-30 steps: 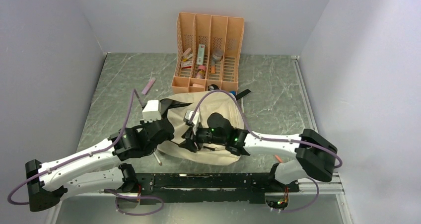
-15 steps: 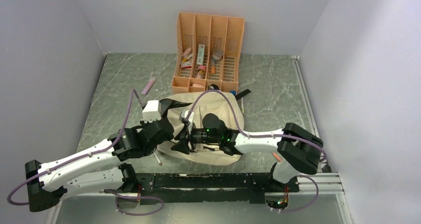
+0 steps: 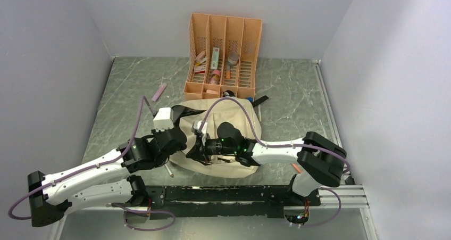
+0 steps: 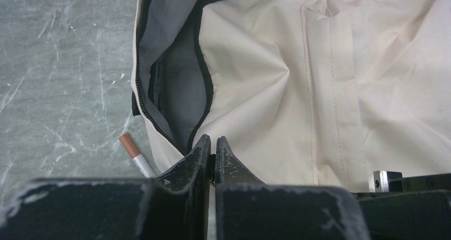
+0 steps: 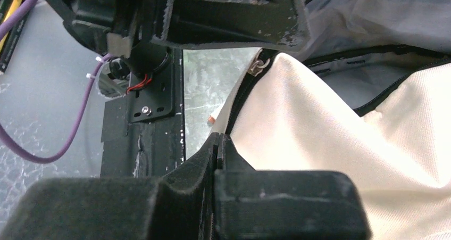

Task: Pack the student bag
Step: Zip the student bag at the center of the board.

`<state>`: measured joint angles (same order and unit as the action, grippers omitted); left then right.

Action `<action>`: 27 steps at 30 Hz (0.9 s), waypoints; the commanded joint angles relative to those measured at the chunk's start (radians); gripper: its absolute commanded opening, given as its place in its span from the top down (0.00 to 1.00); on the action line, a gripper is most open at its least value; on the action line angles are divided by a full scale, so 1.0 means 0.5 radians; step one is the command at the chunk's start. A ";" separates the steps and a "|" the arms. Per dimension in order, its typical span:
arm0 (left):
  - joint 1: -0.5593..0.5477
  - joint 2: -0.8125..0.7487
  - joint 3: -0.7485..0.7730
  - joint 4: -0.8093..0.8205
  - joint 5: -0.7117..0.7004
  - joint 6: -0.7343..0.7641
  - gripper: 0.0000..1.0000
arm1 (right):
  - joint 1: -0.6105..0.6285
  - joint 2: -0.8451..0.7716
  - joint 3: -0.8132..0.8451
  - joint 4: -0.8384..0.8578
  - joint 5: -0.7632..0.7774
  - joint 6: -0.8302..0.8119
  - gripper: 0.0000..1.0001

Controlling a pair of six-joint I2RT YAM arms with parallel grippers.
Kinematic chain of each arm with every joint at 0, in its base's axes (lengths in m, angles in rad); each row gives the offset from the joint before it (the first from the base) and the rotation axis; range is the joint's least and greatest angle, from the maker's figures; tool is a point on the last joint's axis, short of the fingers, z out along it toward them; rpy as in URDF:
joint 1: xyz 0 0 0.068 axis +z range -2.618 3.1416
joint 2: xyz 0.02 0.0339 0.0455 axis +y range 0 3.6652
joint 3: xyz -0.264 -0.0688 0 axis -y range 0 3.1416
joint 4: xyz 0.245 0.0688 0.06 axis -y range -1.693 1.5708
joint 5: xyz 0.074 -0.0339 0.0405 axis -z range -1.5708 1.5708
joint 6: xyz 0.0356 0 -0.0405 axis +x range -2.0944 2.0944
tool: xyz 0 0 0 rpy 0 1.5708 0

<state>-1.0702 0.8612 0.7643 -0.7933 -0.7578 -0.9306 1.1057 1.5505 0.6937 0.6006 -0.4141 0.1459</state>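
— Two pairs of jaws are pressing together: left pinching the bag rim, right at its zip, by the counter's near edge.
— They should be spreading slowly, lifting, opening the mouth.

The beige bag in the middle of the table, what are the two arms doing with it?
Both arms work on the student bag, which lies on the table with its zipper open and grey lining showing. The left gripper is shut on the fabric edge beside the opening. The right gripper is shut at the same edge nearby; whether it holds fabric I cannot tell. A pen lies beside the bag; the orange organiser behind holds small items.
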 commanded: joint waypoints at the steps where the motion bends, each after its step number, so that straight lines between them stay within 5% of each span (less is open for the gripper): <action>1: 0.014 0.008 0.012 0.125 -0.085 0.025 0.95 | 0.003 -0.118 -0.059 -0.113 -0.103 -0.119 1.00; 27: 0.230 0.109 0.238 0.194 -0.278 0.387 0.95 | 0.005 -0.455 -0.145 -0.937 -0.743 -0.407 1.00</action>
<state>-0.9905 0.9138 0.8318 -0.7654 -0.8055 -0.8139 1.1011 1.3407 0.6315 0.2737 -0.6655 -0.0231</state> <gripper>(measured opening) 0.070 0.008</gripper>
